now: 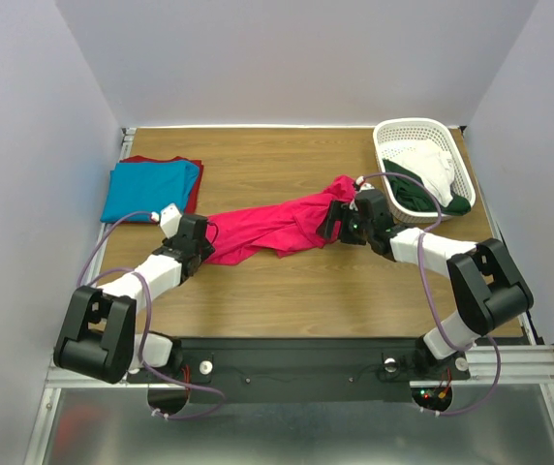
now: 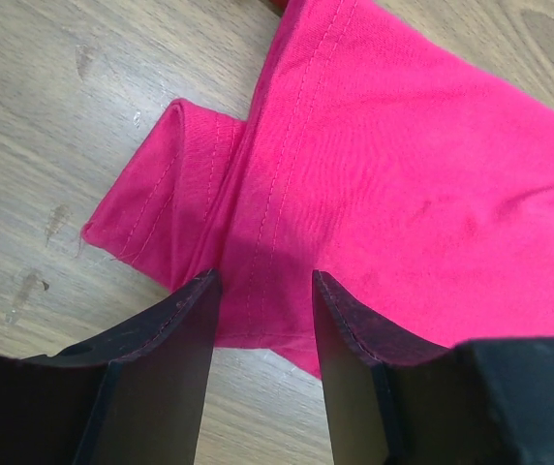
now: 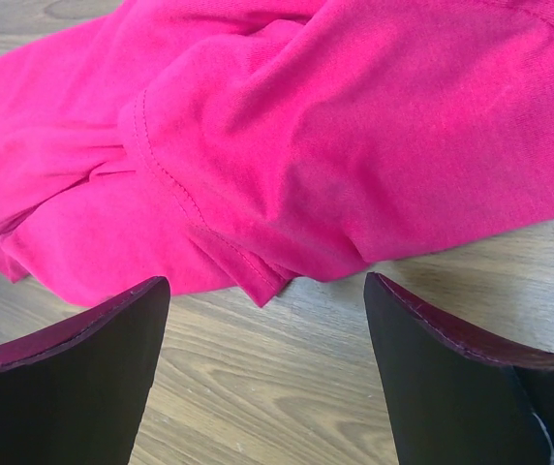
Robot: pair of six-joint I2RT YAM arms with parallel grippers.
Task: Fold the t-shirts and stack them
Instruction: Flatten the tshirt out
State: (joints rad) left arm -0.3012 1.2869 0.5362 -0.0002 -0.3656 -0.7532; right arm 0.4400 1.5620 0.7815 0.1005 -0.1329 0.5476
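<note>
The crimson-pink t-shirt lies crumpled in a long strip across the middle of the table. My left gripper is open at the shirt's left end. In the left wrist view its fingertips rest over the stitched hem of the pink shirt. My right gripper is open wide at the shirt's right end. In the right wrist view bare wood shows between its jaws and the pink cloth lies just ahead. A folded turquoise-blue t-shirt lies on a dark red one at the back left.
A white lattice basket stands at the back right and holds white cloth and dark green cloth. White walls close in the table on three sides. Cables loop beside both arms.
</note>
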